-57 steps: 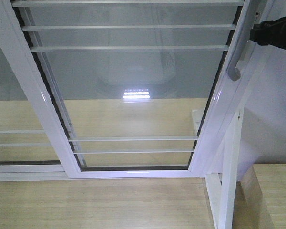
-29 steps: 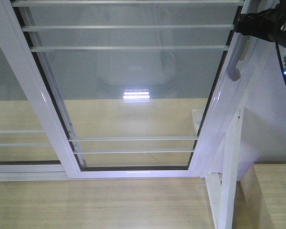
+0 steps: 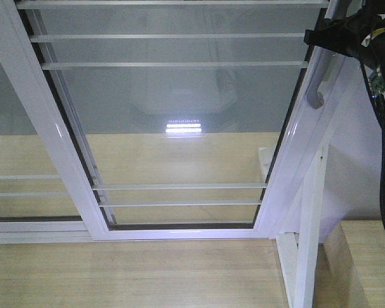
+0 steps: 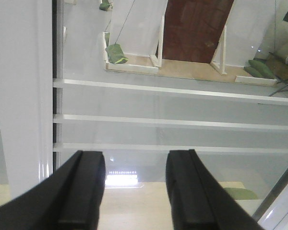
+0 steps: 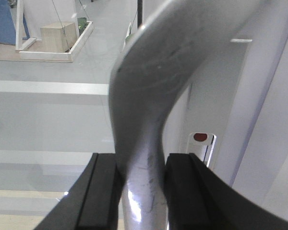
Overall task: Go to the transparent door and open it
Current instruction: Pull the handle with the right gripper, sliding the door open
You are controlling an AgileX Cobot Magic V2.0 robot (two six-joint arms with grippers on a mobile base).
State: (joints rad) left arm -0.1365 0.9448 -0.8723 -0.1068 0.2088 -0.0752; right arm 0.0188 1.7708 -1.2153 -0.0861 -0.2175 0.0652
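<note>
Right gripper (image 5: 141, 191) clenched on curved grey bar handle (image 5: 144, 96), fingers touching bar on both sides; likely held here because bar gives only purchase for sliding pull. Left gripper (image 4: 134, 191) released, empty, facing glass near white stile, apart from the work. Transparent door (image 3: 179, 102) fills centre of front view; handle edge at 2 o'clock, against white jamb. Handle-less barred panel (image 3: 25, 186) at 9 o'clock, overlapped behind door's left stile; free travel probably that way, along bottom track. White post (image 3: 308, 244) at 5 o'clock, near handle edge. Black cable (image 3: 382, 160) hangs at 3 o'clock: possible snag.

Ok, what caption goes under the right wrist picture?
The right gripper clamps its fingers on the grey handle of the transparent door.
</note>
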